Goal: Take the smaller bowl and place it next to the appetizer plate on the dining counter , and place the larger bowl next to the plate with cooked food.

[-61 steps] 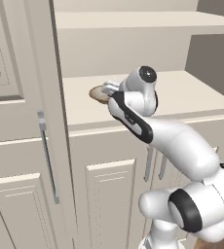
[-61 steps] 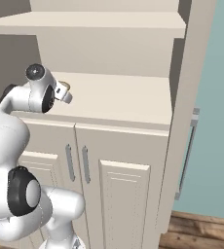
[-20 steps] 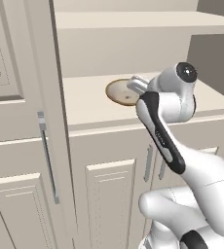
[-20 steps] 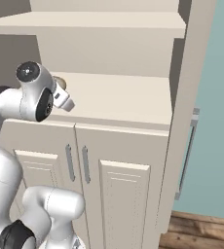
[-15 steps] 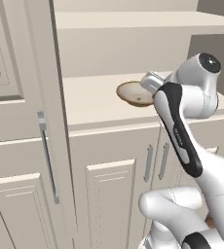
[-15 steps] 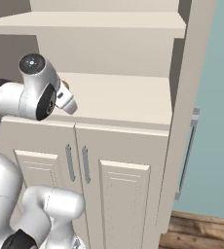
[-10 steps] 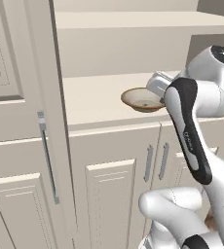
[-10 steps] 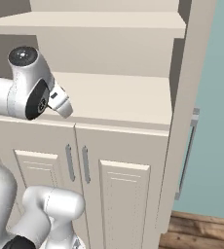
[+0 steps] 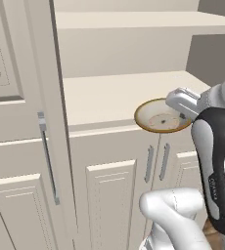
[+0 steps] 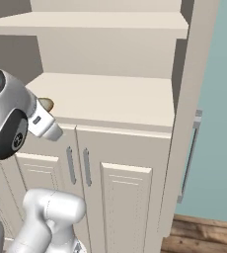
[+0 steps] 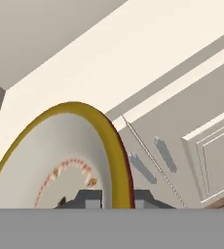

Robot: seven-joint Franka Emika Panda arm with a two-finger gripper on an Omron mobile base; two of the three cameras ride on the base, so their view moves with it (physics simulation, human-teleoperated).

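The claw point(image 11: 111, 197) is closed tight on the rim of the larger bowl point(image 9: 162, 116), one finger inside and one outside. The bowl hangs over the front edge of the cream shelf point(image 9: 109, 95), above the cabinet doors point(image 9: 114, 193), so it seems lifted and on its way out. The judgement is that the second pick is done. The carry to the dining counter and the placing beside the plate with cooked food are left

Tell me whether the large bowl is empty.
Empty: the bowl shows only its pale inside with a faint printed pattern, in the left base and hand views.
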